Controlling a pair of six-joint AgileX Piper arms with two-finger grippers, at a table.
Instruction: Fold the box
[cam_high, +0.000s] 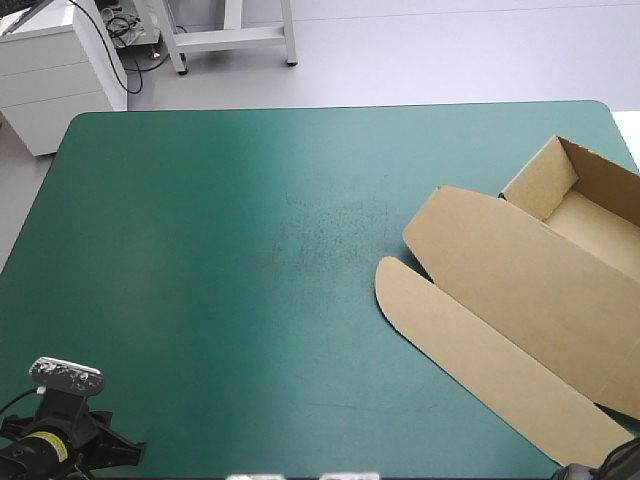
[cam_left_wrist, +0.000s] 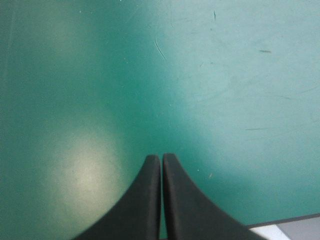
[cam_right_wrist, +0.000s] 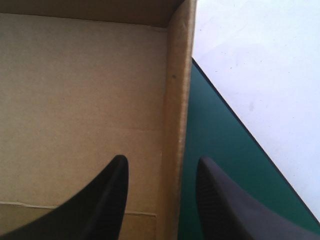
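Table: one broad rectangular table with a teal-green cover.
Box: one brown cut-board box, placed at 3–4 o'clock from table centre, close to the 3 o'clock edge. It is formed as an open tray with the lid laid flat.
Lid: one flat brown lid panel, spread toward 7 o'clock from the tray. One long round-ended tuck flap runs along its 7 o'clock side.
Tray: one open tray. Two raised walls are counted in the high view; the rest is cut off.
Side wall: one upright brown side wall.
Right gripper: one black two-finned right gripper, fingers held apart and astride the side wall. One finger is over the tray floor, the other outside over the cover. Nothing is clamped.
Left gripper: one black two-finned left gripper, fingers pressed together into a point, empty. It is parked over bare cover near the 7 o'clock corner, well apart from the box.
Step (judged): a grip on the side wall is being lined up.
How (judged): the wall should be kept centred between the fingers, then pinched lightly so the board is not creased. Any pull toward 3 o'clock should be avoided, as the table edge is near.
Totals: table 1, box 1, grippers 2, fingers 4.
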